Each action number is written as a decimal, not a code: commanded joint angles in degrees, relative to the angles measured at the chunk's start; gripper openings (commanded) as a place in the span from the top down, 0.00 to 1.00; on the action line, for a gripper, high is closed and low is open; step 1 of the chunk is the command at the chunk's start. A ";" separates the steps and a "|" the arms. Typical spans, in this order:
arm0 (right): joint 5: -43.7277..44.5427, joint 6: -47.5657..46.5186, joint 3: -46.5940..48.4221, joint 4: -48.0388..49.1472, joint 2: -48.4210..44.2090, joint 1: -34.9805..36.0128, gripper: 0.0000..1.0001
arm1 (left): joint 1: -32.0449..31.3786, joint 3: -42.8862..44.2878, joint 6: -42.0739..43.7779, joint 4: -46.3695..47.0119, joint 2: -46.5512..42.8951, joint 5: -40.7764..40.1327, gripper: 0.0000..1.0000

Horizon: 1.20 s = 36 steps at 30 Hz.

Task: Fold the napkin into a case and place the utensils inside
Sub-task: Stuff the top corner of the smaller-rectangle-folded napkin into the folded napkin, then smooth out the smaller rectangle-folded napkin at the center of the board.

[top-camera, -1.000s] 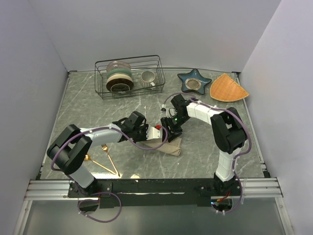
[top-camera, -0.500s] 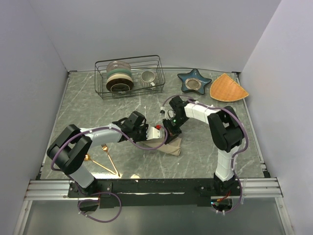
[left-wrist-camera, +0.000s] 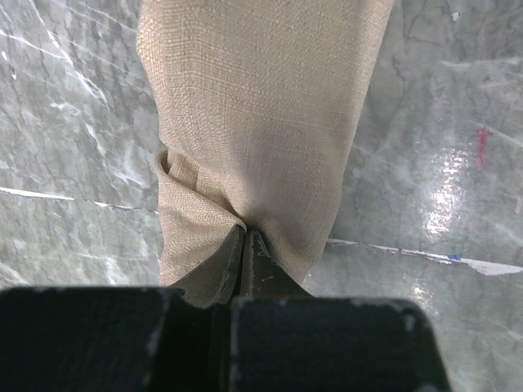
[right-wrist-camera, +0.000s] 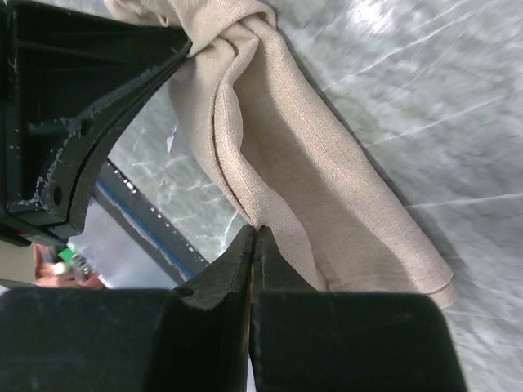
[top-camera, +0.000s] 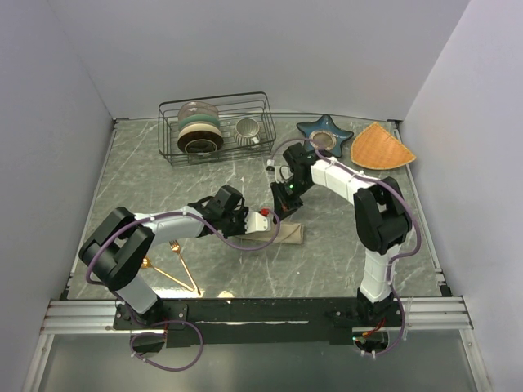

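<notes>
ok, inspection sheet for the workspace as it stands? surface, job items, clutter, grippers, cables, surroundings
Surface: grey marbled tabletop, white veins, some glare.
Job's things: beige-tan cloth napkin folded into a narrow strip, mid-table; shiny gold fork and shiny gold spoon lie bare on the table near the front-left edge, not in the cloth.
Clutter: black wire rack holding stacked bowls and a ribbed mug; dark blue star-shaped dish; orange wedge-shaped woven mat.
Grippers: left gripper shut on the napkin; right gripper shut on its edge.
Cables: purple cable sags in a loop beside the left gripper.
Surroundings: plain pale walls on three sides.
</notes>
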 commanded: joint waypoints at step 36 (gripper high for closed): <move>3.71 -1.56 -2.44 4.15 13.29 -2.77 1.00 | 3.81 10.22 -42.98 -6.92 -5.68 27.55 0.56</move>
